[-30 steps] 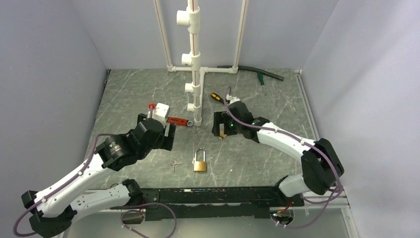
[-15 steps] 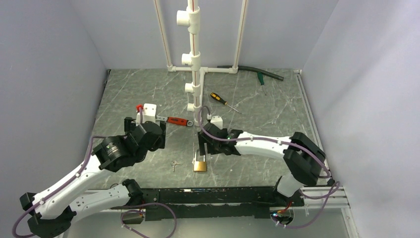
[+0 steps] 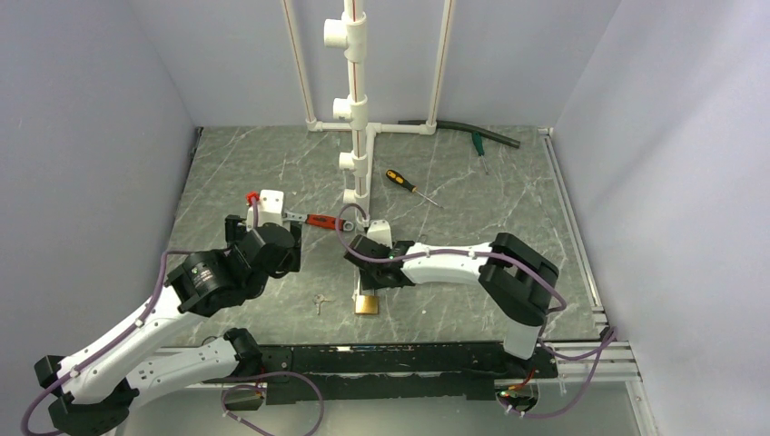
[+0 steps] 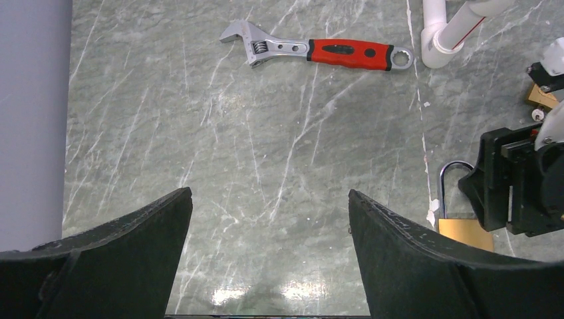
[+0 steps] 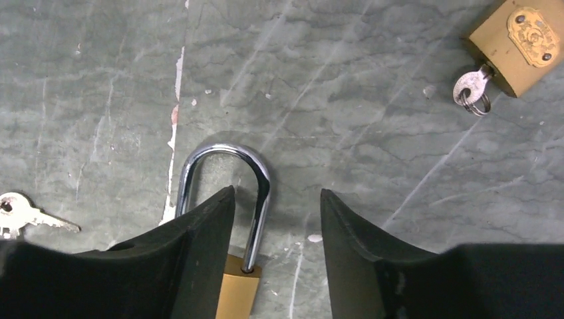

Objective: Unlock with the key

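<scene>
Here, the right fingers (image 5: pixel 193 246) hang low over the brass padlock (image 5: pixel 236 292), which lies flat on the grey marbled bench (image 5: pixel 372 133) with its chrome shackle (image 5: pixel 223 156) toward the back. They stand partly apart astride the shackle. One covers its left leg, and the other leg shows in the gap between them. Bare bench shows between that leg and the second finger, so nothing is gripped.

The key (image 5: pixel 20 212), small and silver, lies flat on the bench near the padlock's left side, apart from it and from both arms. A smaller brass padlock (image 5: pixel 519 33), with a second key (image 5: pixel 472 90) stuck in its end, lies a little beyond the shackle, to the right in the right wrist view.

The left fingers (image 4: pixel 120 246) are spread wide and empty above bare bench, left of the padlock. Beyond them lies a red-handled adjustable wrench (image 4: pixel 319 52), its ring end close to the foot of a white PVC pipe stand (image 3: pixel 356 109). A black-and-orange screwdriver (image 3: pixel 404 182) lies farther back, beyond the right arm.
</scene>
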Available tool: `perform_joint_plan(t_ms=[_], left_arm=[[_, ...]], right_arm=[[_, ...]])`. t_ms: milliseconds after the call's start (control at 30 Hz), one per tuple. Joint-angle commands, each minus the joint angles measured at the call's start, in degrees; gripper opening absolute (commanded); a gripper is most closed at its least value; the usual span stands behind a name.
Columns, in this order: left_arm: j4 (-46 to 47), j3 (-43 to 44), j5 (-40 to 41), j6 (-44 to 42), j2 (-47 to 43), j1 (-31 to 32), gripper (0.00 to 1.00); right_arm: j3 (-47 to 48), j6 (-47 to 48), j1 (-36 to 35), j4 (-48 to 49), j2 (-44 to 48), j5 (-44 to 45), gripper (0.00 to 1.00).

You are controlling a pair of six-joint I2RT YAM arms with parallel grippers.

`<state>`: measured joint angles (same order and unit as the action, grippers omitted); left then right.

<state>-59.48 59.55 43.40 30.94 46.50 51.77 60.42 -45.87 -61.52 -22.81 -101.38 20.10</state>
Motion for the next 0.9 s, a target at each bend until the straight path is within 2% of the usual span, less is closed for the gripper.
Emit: perform_joint_plan(t_ms=[0, 100, 200, 267, 400, 567, 733, 867], left_arm=[[-0.3, 1.7, 1.6, 0.7, 0.0, -0.2, 0.91], [-0.2, 1.7, 1.4, 0.5, -0.1, -0.1, 0.91], [-0.3, 1.6, 1.4, 0.5, -0.3, -0.1, 0.91], [-0.2, 1.5, 1.4, 0.5, -0.5, -0.1, 0.91], [1.6, 1.2, -1.2, -1.0, -1.2, -0.2, 0.91], [7.6, -0.8, -9.9, -5.8, -3.6, -0.1, 0.91], [10.0, -1.5, -15.2, -3.9, -4.7, -0.2, 0.91], [15.9, -3.1, -24.2, -4.5, -4.0, -0.1, 0.9]], right_arm=[[4.4, -1.4, -1.4, -5.0, -3.1, 4.0, 0.49], [4.1, -1.0, -1.7, -5.6, -4.1, 4.2, 0.32], [2.8, -0.9, -1.8, -4.9, -4.3, 3.3, 0.09], [1.3, -1.1, -1.8, -3.7, -3.6, 2.8, 0.0], [-1.3, -1.7, -1.8, -2.4, -0.2, 4.4, 0.0], [-6.5, -3.8, -1.9, 0.1, 9.0, 8.8, 0.0], [-11.6, -1.8, -1.9, 4.8, 18.4, 11.0, 0.0], [-12.7, -1.2, -1.9, 5.6, 22.7, 12.7, 0.0]])
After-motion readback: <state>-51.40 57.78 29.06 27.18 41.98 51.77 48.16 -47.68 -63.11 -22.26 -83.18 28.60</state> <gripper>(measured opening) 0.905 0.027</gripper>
